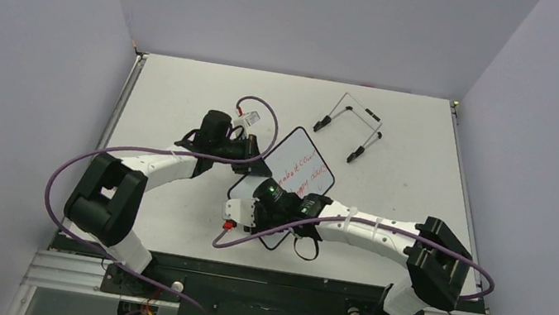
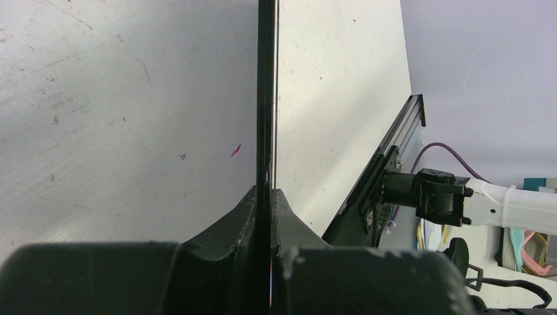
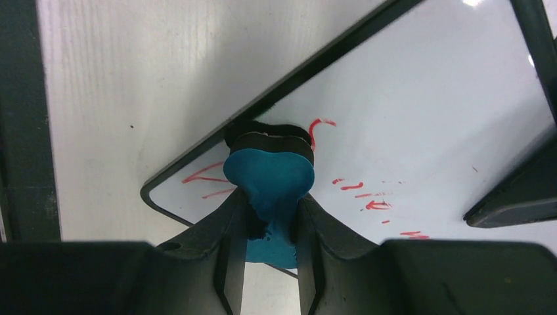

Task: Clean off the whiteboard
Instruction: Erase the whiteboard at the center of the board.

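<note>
**Two claws, one whiteboard, and a blue eraser**

The whiteboard is near the middle of the tabletop. It is turned like a diamond, with one corner pointing to 12 o'clock. It has a thin black rim and round corners. Red writing is on its white face.

The left claw is at the board's 9 o'clock side. It is clenched tight on the rim. In the left wrist view the whiteboard shows only as a thin black line, because it is seen from the edge. It runs straight up to 12 o'clock from the left claw, with one finger on each side.

The right claw is at the board's 6 o'clock side. In the right wrist view the right claw grips a blue eraser between its two fingers. The dark tip of the eraser touches the whiteboard, close to the rim and near a round corner. Red writing lies at 4 o'clock from the eraser, and more red lines lie at 8 o'clock from it.

A wire stand sits on the tabletop at 1 o'clock from the board, apart from it and from both claws.
</note>
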